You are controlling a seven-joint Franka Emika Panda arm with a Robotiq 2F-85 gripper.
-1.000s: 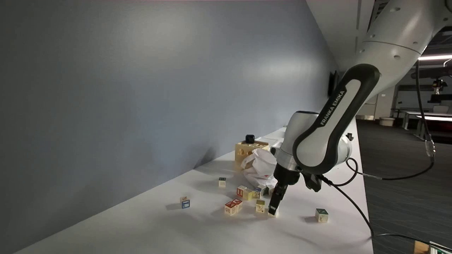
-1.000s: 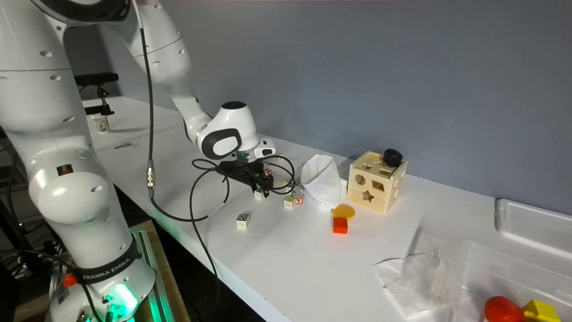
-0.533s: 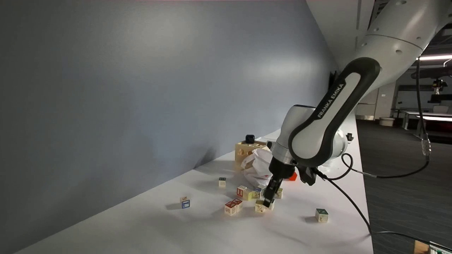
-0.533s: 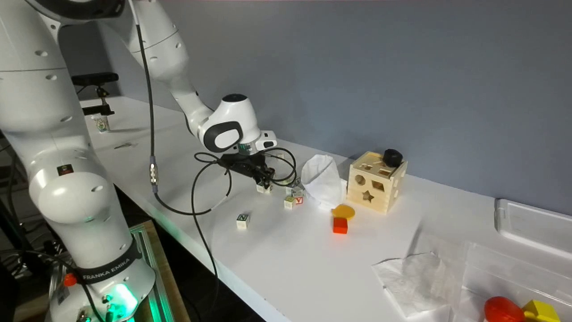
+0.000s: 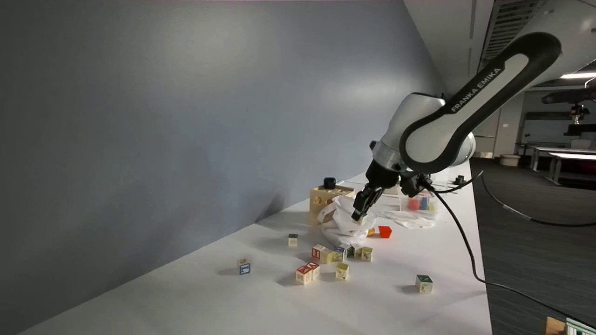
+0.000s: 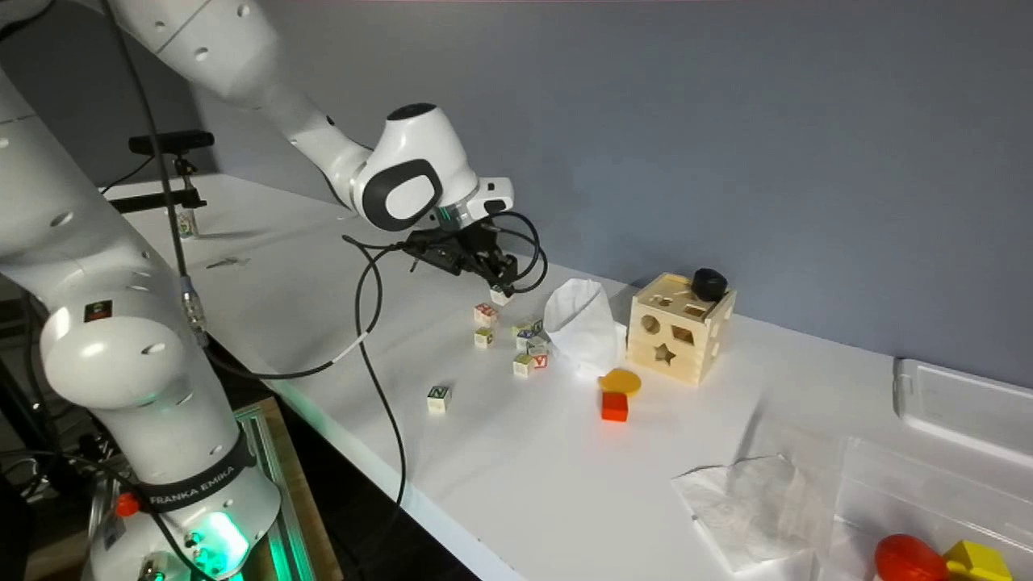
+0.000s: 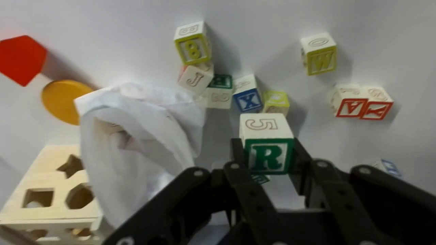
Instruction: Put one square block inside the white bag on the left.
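One square block [image 7: 267,143], marked R and 5, is occupying the area right of and below centre in the wrist view; the gripper [image 7: 267,153] is pinching it by two opposite sides. In both exterior views the block is hanging clear of the table [image 6: 549,484]. The white bag [image 7: 163,122] is standing left of centre in the wrist view with its mouth showing; the block is not yet overlying that mouth. The step in hand, by judgement, is carrying. Good practice is holding the block higher than the rim, travelling toward frame left, centring over the mouth, then lowering and opening the grip. The thin side would likely be buckling under contact, so clearing the rim is essential. The wooden box [image 7: 58,204] is sitting close to the bag at lower left; avoid overshooting.
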